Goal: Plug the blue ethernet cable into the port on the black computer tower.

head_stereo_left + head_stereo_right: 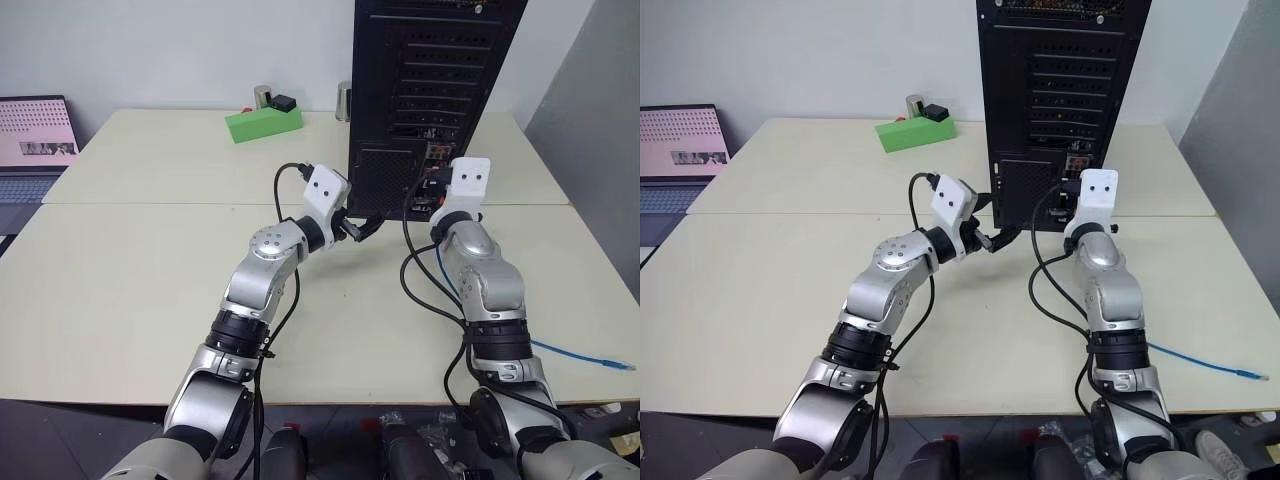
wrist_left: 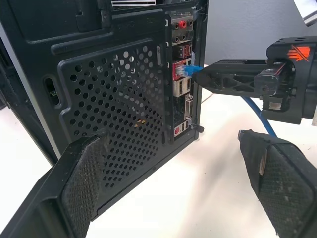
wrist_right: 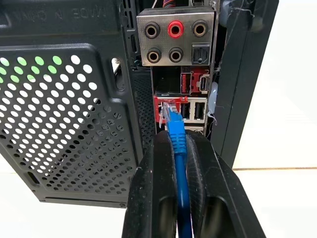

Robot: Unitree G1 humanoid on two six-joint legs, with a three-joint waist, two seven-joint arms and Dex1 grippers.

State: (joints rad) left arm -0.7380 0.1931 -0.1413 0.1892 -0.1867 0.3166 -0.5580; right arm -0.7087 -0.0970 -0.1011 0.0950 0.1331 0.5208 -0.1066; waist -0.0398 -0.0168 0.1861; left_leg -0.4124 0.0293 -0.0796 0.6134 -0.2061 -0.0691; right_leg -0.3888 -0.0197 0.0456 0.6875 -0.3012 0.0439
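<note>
R pincer (image 3: 179, 148) clamps the bright-blue thin ethernet cable (image 3: 177, 136); clear plug tip at the red-framed square port (image 3: 166, 106), 12 o'clock of fingers, on tall black metal computer tower (image 2: 99, 74). Seating unconfirmed; push probably left. L pincer (image 2: 173, 173) gapes, holding nothing.

**Hidden, cropped and unreadable items**

Black computer tower (image 1: 425, 90): its top is being cut off by the upper edge in both head views; its front and far side are being hidden.

Port (image 3: 165, 111): its opening is being covered by the plug, so whether the plug is fully seated cannot be told.

Blue ethernet cable (image 3: 177, 144): its middle run is being hidden behind the right arm; the loose end (image 1: 610, 362) is too small for the plug to be made out.

Laptop (image 1: 35, 135): it is being cropped by the frame edge; its screen content is unreadable.

Small items behind the green block (image 1: 262, 123): they are too small to be identified.
</note>
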